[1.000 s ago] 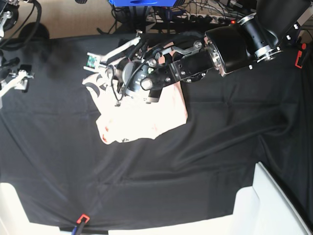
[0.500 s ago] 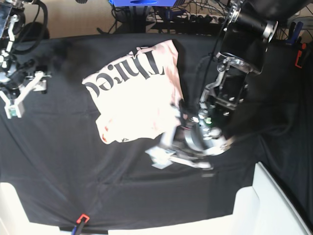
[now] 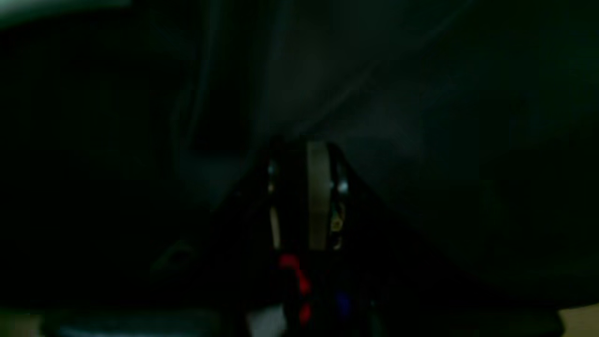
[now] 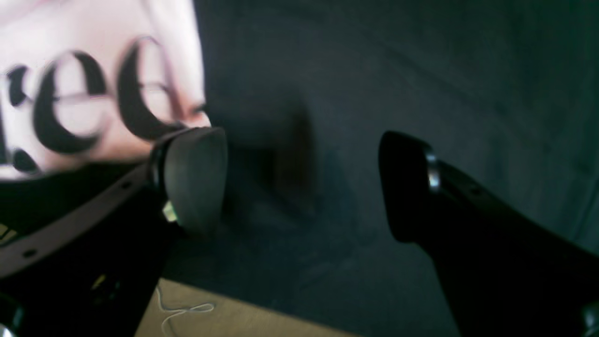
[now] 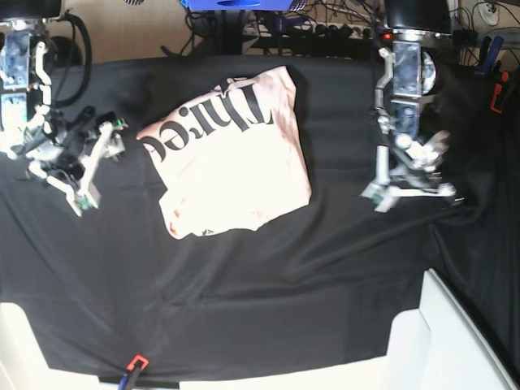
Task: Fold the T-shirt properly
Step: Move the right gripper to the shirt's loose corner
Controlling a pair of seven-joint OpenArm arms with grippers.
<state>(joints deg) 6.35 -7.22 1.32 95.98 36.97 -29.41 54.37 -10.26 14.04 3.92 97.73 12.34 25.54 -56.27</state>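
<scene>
Pink shirt (image 5: 231, 154) lay folded-ish | left gripper (image 5: 410, 193) pinched closed, empty | right gripper (image 4: 299, 182) spread wide | next grab: corner, not middle

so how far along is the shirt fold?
Done: T-shirt lies as a compact folded bundle, lettering up, on the black cloth. In hand: nothing; left gripper shut and empty, right gripper open, both beside it. Left: perhaps squaring the uneven bottom edge.

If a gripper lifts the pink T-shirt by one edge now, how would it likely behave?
The T-shirt lies folded in soft layers with uneven edges, so it would probably droop and unfold rather than hold its shape. It looks thin and light for its spread. Pushed across the wrinkled black cloth, it would likely bunch up instead of sliding whole.
</scene>
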